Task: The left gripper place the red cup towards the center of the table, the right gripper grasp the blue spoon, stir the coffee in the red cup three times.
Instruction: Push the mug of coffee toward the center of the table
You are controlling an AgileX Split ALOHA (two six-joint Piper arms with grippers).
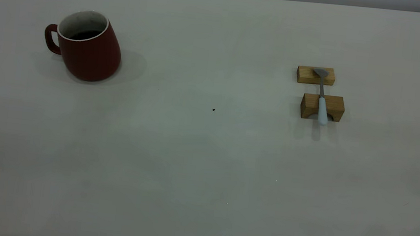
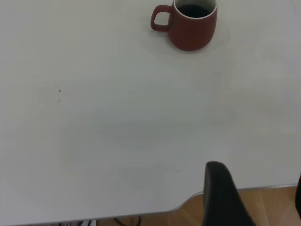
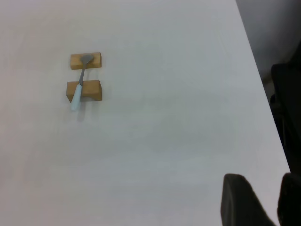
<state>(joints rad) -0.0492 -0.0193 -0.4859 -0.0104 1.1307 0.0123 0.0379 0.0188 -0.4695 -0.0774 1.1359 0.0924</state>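
Observation:
The red cup (image 1: 89,50) stands upright at the table's (image 1: 203,180) far left, its handle turned to the left, with dark coffee (image 1: 85,34) inside. Over on the right, the blue spoon (image 1: 322,97) lies across two wooden blocks, bowl on the far one. Neither gripper shows in the exterior view. In the left wrist view my left gripper (image 2: 257,173) hangs open over the table's edge, far from the red cup (image 2: 192,28). My right gripper (image 3: 262,177) stands open and holds nothing, well away from the blue spoon (image 3: 79,87).
The far wooden block (image 1: 315,75) is flat; the near wooden block (image 1: 322,107) is arched, and the spoon's handle juts past it. A tiny dark speck (image 1: 213,109) marks the middle of the table. A wooden floor (image 2: 273,207) shows beyond the table's edge.

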